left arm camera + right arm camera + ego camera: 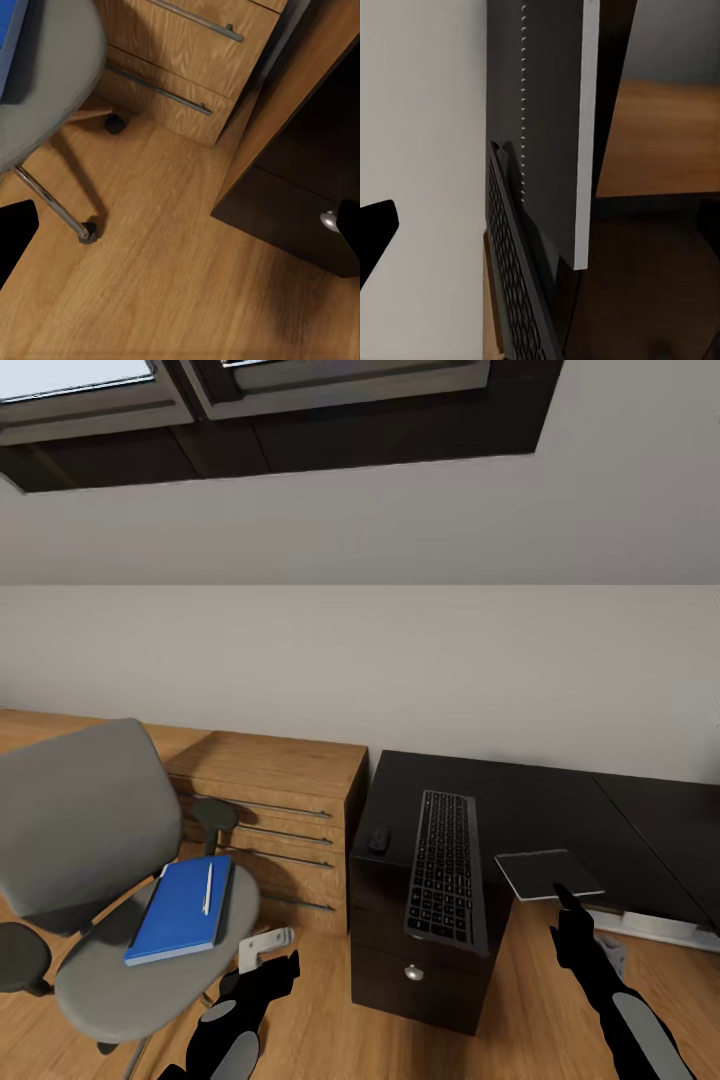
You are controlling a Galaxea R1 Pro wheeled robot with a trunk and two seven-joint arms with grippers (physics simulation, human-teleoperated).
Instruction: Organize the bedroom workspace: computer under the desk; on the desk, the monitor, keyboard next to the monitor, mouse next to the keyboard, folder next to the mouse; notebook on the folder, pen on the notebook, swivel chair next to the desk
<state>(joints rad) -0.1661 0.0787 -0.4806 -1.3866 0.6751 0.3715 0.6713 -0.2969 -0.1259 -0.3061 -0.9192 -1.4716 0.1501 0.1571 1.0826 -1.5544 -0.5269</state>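
Observation:
The grey swivel chair (85, 815) stands at the left, its seat (52, 67) and wheeled base also seen from the left wrist. On the seat lies a flat blue folder with a white pen (208, 888) on top. A black keyboard (445, 870) lies lengthwise on the black desk (560, 800), overhanging its front edge, and a small black mouse (379, 839) sits to its left. My left gripper (272, 968) is open low beside the chair. My right gripper (568, 908) is open near a grey notebook (548, 875).
A wooden dresser (275, 800) with metal handles stands between chair and desk. The black drawer unit (420, 970) has a round knob. A grey spiral-bound notebook (547, 135) and the black keyboard (514, 277) are close to the right wrist. Wood floor (165, 285) lies below.

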